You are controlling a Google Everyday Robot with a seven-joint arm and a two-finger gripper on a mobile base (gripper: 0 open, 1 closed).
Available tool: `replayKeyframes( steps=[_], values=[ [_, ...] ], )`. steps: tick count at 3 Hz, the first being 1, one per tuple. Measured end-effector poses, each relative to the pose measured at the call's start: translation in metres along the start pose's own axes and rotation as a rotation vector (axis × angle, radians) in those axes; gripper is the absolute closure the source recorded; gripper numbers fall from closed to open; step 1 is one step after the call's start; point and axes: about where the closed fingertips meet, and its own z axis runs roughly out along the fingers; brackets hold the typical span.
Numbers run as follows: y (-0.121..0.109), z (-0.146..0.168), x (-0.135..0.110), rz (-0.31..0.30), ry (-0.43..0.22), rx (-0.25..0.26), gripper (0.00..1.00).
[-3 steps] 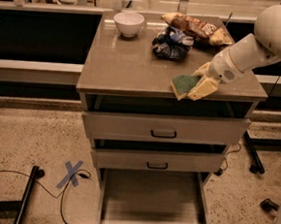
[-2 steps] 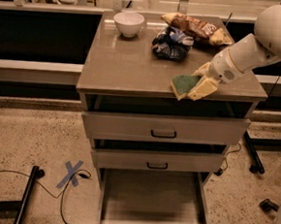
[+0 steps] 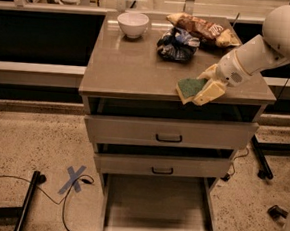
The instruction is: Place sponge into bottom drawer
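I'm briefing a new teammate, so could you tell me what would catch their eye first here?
The gripper stands out first, letting go of the green-topped sponge at the front right edge of the cabinet top. Below, the bottom drawer is pulled wide open, and a white bowl sits back left on top.

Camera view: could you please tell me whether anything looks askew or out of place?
Only the sponge: it sits tilted in the opening claw at the front right edge of the cabinet top. The bottom drawer stands pulled open below.

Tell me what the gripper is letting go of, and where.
The gripper is letting go of the sponge at the cabinet top's front edge.
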Motion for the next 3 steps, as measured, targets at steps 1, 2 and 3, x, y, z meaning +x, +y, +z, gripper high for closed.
replayKeyframes(
  steps=[1,2,3],
  values=[
    [0.017,-0.012,-0.005,-0.01,0.038,0.033,0.0],
    [0.057,-0.04,-0.015,-0.029,0.119,0.106,0.19],
    [0.105,-0.081,-0.025,-0.041,0.212,0.204,0.42]
  ],
)
